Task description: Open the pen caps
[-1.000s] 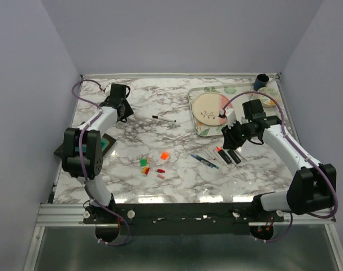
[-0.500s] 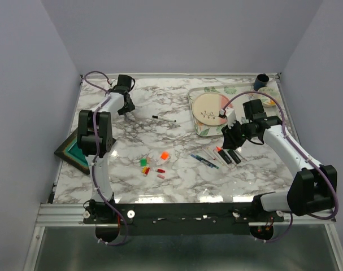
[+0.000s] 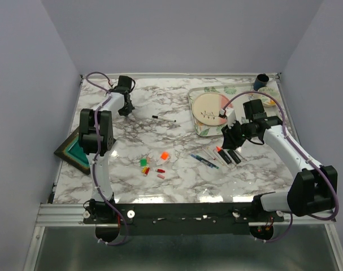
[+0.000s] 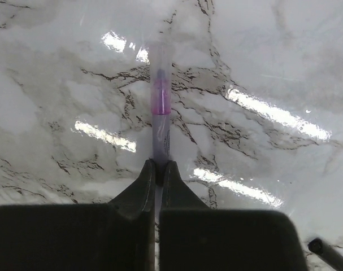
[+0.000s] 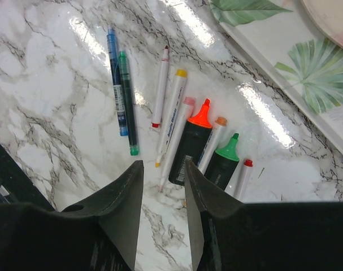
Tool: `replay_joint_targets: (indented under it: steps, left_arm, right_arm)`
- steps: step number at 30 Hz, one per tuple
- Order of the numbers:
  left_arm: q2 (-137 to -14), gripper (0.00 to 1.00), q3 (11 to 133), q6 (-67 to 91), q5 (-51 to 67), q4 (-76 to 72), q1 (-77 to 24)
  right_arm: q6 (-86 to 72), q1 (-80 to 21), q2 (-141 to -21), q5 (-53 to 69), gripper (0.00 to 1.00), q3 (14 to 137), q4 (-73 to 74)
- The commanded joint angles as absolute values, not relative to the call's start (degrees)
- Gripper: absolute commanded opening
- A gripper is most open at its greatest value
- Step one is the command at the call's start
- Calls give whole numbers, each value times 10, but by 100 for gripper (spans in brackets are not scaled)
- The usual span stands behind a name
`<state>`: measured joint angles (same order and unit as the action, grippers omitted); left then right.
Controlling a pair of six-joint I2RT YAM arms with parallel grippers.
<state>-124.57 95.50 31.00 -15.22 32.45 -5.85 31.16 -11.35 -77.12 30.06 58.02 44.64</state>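
While the left fingers (image 4: 150, 176) clench on the near end of a slim clear pen (image 4: 160, 96) with a purple band, we see its barrel run straight out from the tips toward 12 o'clock in the left wrist view. It sits low against the marble worktop (image 4: 261, 68). We cannot tell whether it rests there or whether a cap sits on its far end. From above, this grip sits at about 11 o'clock on the worktop, with a black pen (image 3: 164, 118) lying just toward 3 o'clock of it.

The right fingers (image 5: 129, 197) stand apart and grasp nothing. They hang over a row of pens at roughly 3 o'clock on the worktop. In the right wrist view that row spreads from 11 to 3 o'clock of the tips. It includes a blue pen (image 5: 113, 79), a green pen (image 5: 126, 101), several white ones, an orange highlighter (image 5: 192, 141) and a green highlighter (image 5: 223, 164), both with bare tips. A leaf-printed tray (image 5: 261, 51) lies beyond them at 1 o'clock.

Loose caps lie together near the worktop's middle, toward 7 o'clock and well apart from both arms: a green cap (image 3: 143, 162), an orange cap (image 3: 164, 154), a red cap (image 3: 160, 170) and a pink cap (image 3: 161, 176).
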Motion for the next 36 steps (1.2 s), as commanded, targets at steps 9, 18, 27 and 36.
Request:
replay_joint_targets:
  steps: [9, 18, 27, 36]
  left_arm:
    - [-1058, 0, 698, 343, 94, 114, -57]
    - [-871, 0, 447, 424, 293, -198, -144]
    - [-783, 0, 358, 445, 313, -381, -339]
    - [-800, 0, 347, 472, 209, -488, -460]
  right_arm:
    - [320, -113, -700, 415, 42, 576, 430]
    - [281, -113, -592, 529, 46, 523, 334]
    - [168, -109, -535, 636, 79, 454, 192]
    - [49, -108, -578, 634, 80, 440, 114]
